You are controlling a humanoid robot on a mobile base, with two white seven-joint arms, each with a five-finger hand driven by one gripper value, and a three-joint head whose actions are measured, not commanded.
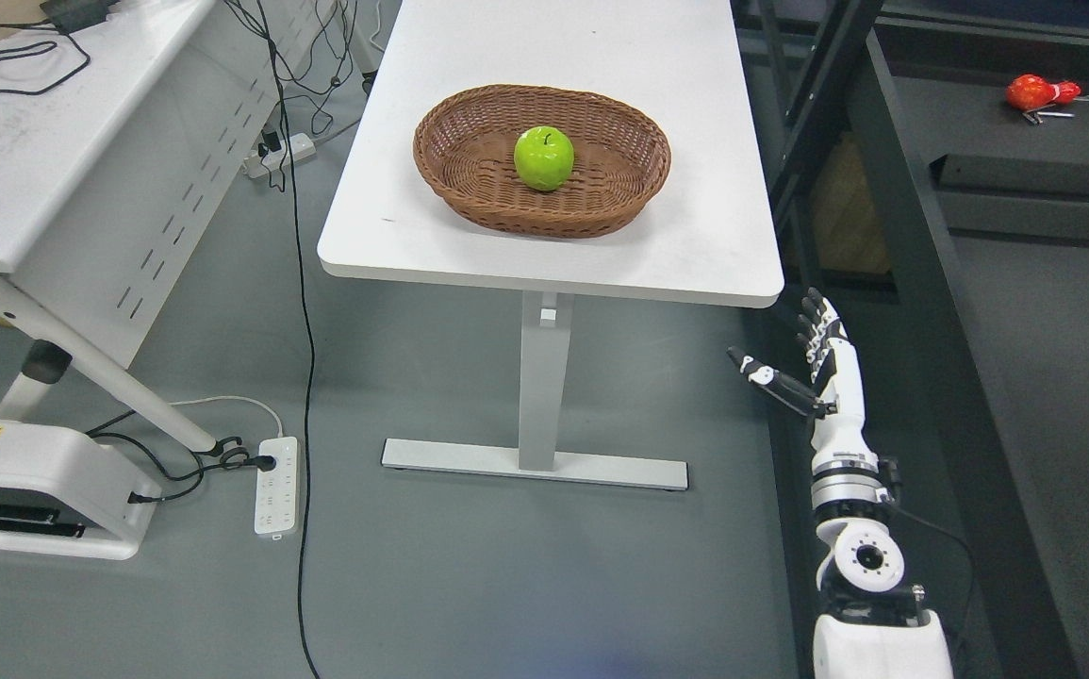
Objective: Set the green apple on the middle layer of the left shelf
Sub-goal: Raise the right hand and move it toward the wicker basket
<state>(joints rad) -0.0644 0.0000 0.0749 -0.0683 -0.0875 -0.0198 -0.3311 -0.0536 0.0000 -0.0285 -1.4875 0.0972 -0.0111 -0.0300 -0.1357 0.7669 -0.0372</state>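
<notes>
Apple [544, 157] sat near the middle of the basket [450, 179], untouched, stem up, and the basket stood on the table [601, 255] toward its near edge, about centred from side to side. I judged it had been put there so it could not roll: the woven wall held it in, and the shallow oval bowl left its top and sides free for fingers coming from above. Its skin was smooth and glossy, a bright even green with a sheen (it may well have been a plastic one), round enough to need a wrapping hold rather than a pinch. The basket was brown wicker, ribbed and matte, its rim thick and plaited. The table was plain white, flat, with rounded corners, on a single white pedestal.

My right hand [813, 363] hung below the table's near right corner, well apart from the apple, fingers loose and spread, thumb out to the side, holding nothing. It was hard white and black shell with jointed segments. My left hand was out of view.

Nothing of the job was done yet, as I judged it; the reach over the near edge into the basket came first. No shelf layer for the apple could be made out for certain.
</notes>
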